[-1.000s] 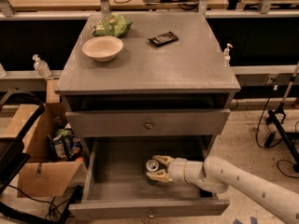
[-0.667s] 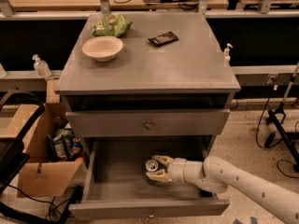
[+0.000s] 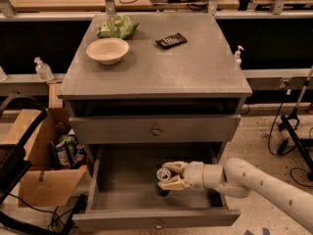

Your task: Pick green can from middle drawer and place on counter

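The cabinet is grey painted wood with a matte, lightly grained finish; its counter is a broad flat rectangular top that overhangs the drawers below. A closed drawer front with 1 small round knob sits under it at frame center. Below that, the middle drawer is pulled out toward the bottom of the frame: a deep rectangular tray with plain side walls and a low front panel. The green can is held upright above the drawer floor, right of center. It is a small cylinder with a dark, shadowed body and a bright silver top. The gripper reaches in from the lower right on a smooth, rounded white arm. Its 2 pale tan fingers are spread to can width and close on opposite sides of the can's upper part, holding it. On the counter, upper left, rest 1 shallow cream bowl, 1 crinkled green snack bag just behind it, and 1 flat black rectangular device near center. 1 small clear pump bottle stands at the counter's right edge. An open cardboard box sits on the floor at lower left, beside the drawer's left wall.
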Controlling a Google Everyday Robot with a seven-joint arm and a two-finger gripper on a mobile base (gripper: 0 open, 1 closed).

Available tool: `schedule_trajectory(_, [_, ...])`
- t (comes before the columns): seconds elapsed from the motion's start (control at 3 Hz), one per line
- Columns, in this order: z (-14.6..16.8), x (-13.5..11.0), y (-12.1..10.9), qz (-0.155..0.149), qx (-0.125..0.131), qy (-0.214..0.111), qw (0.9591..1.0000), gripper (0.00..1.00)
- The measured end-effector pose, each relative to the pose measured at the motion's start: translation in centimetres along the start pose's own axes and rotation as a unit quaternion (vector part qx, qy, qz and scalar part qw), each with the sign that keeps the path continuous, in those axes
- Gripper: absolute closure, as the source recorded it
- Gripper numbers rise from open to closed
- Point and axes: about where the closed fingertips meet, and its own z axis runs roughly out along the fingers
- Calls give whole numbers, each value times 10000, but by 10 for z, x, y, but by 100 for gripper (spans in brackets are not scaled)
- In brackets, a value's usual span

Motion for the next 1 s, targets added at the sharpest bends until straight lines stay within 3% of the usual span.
schedule_trajectory(0.33, [-81, -80, 17, 303, -102, -164, 9994, 100])
schedule_trajectory(0.67, [-143, -149, 14, 419, 61, -130, 9990, 100])
schedule_trajectory(1.0, [-203, -224, -7, 498, 672, -92, 9964, 100])
